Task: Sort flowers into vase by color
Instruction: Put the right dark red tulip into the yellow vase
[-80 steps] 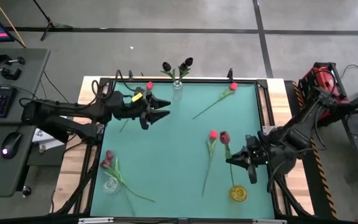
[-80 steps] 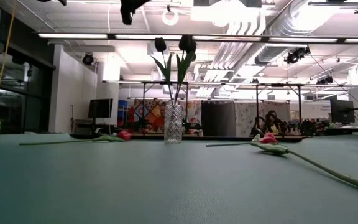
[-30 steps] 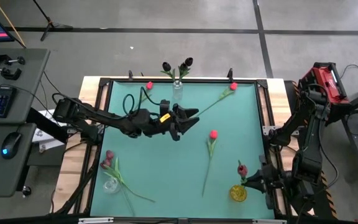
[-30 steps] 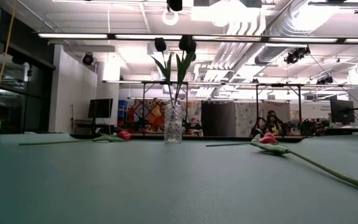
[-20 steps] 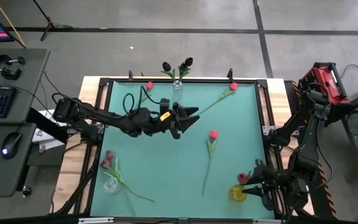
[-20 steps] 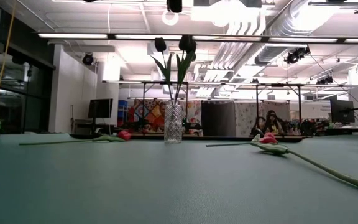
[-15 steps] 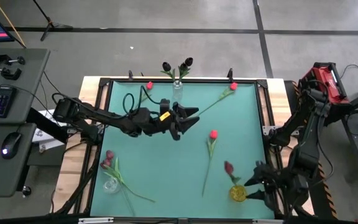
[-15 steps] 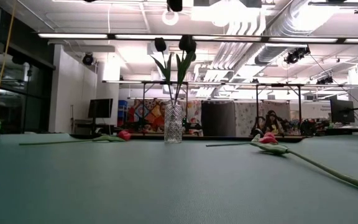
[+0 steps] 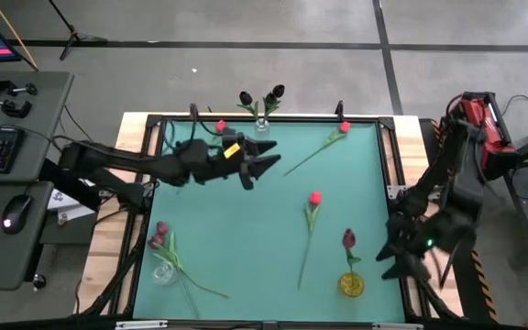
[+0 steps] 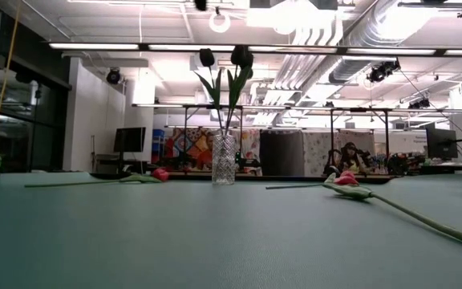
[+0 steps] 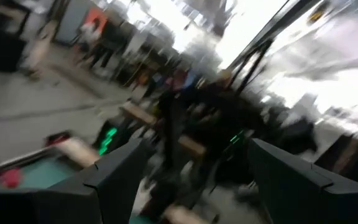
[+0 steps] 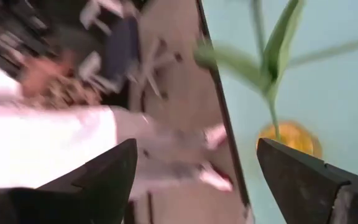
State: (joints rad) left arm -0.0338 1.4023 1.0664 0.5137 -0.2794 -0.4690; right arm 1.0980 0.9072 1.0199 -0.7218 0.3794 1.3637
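A dark pink-maroon tulip (image 9: 347, 241) stands with its stem in a small yellow vase (image 9: 350, 284) near the front right. The vase and the tulip's leaves also show in the right wrist view (image 12: 289, 138). My right gripper (image 9: 390, 258) is open and empty just right of this vase. My left gripper (image 9: 266, 168) is open and empty above the far middle of the mat, near a clear glass vase (image 9: 261, 129) that holds black tulips (image 10: 224, 60). Red tulips (image 9: 314, 198) lie flat on the mat.
One red tulip (image 9: 343, 127) lies at the far right and another (image 9: 220, 126) at the far left. Pink tulips (image 9: 159, 235) are by a clear glass (image 9: 163, 272) at the near left. The table's black frame (image 9: 388, 165) runs round the green mat.
My right gripper has brought the maroon tulip down to the yellow vase, let go of it and drawn back toward the table's right edge. The tulip now stands in the vase. My left gripper has moved slightly right and up.
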